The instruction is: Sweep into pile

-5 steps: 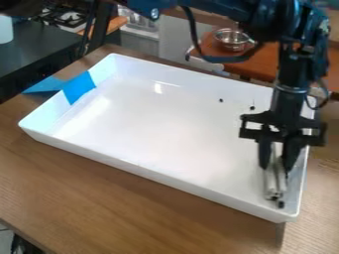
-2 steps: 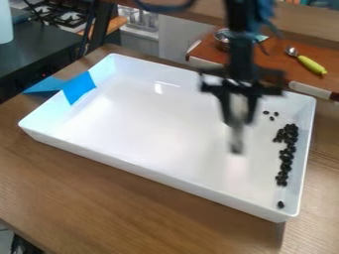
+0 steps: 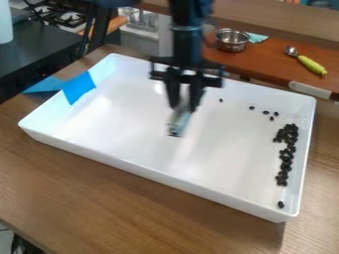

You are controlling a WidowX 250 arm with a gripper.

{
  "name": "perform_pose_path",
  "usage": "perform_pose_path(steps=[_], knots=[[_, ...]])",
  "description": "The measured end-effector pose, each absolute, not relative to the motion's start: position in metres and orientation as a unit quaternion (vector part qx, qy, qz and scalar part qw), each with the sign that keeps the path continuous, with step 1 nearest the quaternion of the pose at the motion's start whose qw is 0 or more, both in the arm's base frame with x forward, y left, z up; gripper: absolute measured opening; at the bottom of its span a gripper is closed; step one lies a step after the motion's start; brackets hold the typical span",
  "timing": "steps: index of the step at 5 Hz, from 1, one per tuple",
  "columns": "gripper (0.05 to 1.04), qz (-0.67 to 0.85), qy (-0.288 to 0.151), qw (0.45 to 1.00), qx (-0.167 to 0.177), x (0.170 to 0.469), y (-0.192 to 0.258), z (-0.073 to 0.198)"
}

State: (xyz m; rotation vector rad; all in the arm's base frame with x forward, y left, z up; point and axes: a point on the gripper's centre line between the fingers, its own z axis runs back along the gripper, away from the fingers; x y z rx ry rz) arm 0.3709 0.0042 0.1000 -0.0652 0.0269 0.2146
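Over the middle of the white tray (image 3: 126, 134) hangs the gripper (image 3: 185, 108), its fingers slightly parted around a pale, slim tool (image 3: 179, 122) that they clasp. Along the tray's right edge lie most of the dark beans (image 3: 288, 133) in a ragged strip, with a few more strung out near the far edge and one apart by the near right corner

We look over a brown wood-grain table (image 3: 99, 198), a dark counter (image 3: 39, 57) at upper left, a stove (image 3: 68, 18) behind it, a reddish-brown tabletop (image 3: 271, 64) at upper right, grey floor (image 3: 5, 240) at lower left, pale light on the wood.
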Motion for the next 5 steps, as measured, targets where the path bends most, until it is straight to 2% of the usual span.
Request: perform_pose_path(steps=[1, 2, 3, 4, 5], knots=[[0.354, 0.111, 0.002, 0.994, -0.023, 0.365, 0.052, 0.086], [0.354, 0.091, -0.008, 0.996, -0.012, 0.358, 0.081, 0.074], [0.362, 0.079, -0.02, 0.997, 0.004, 0.351, 0.118, 0.071], [0.428, 0.042, 0.007, 0.999, 0.006, 0.345, 0.127, 0.054], [0.735, 0.026, 0.019, 0.999, 0.0, 0.341, 0.125, 0.054]])
